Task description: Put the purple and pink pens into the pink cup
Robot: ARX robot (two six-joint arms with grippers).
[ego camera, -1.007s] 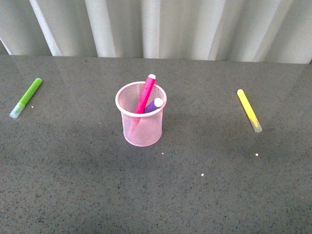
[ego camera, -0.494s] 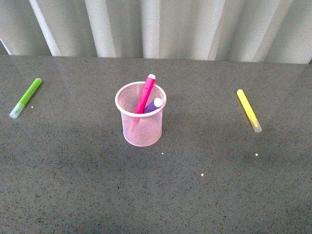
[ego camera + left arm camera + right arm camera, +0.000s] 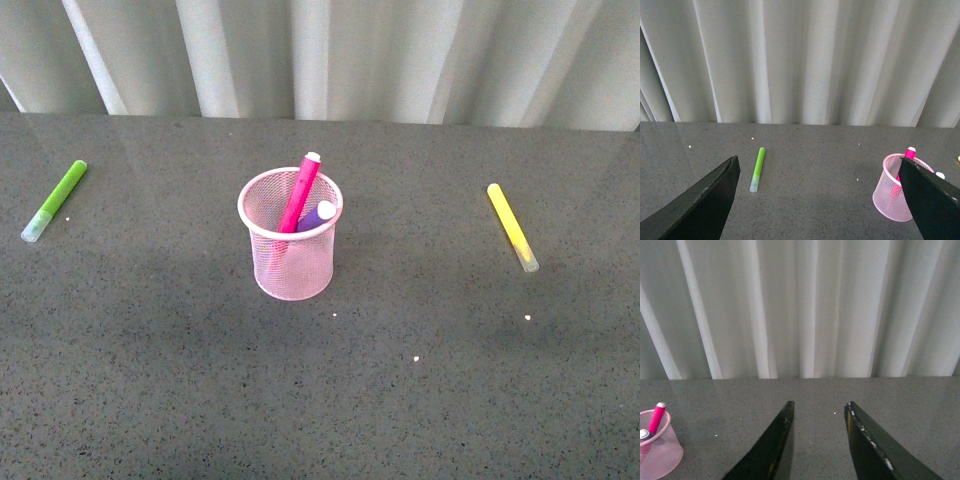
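The left gripper (image 3: 817, 200) has its jaws spread wide, the two dark fingers (image 3: 700, 205) standing far apart at the edges of the left wrist view with nothing held between them. The right gripper (image 3: 817, 440) has its jaws parted by a narrower gap, also with nothing held; only the grey surface shows between them. Neither arm appears in the front view.

The pink cup (image 3: 291, 250) stands upright near the middle of the desk (image 3: 320, 400), a pale-pink mesh holder with a solid rim. Both task markers are inside it. The pink pen (image 3: 299, 195) leans with its upper end sticking up well above the rim, tilted toward the far right side of the cup. The purple pen (image 3: 318, 214) sits lower, just beside the pink one, its pale end only slightly above the rim on the right.

A lime-green marker (image 3: 54, 201) lies flat on the desk well to the left of the cup, and a yellow marker (image 3: 512, 227) lies flat well to the right. A pleated white curtain (image 3: 320, 55) hangs behind the desk's far edge.
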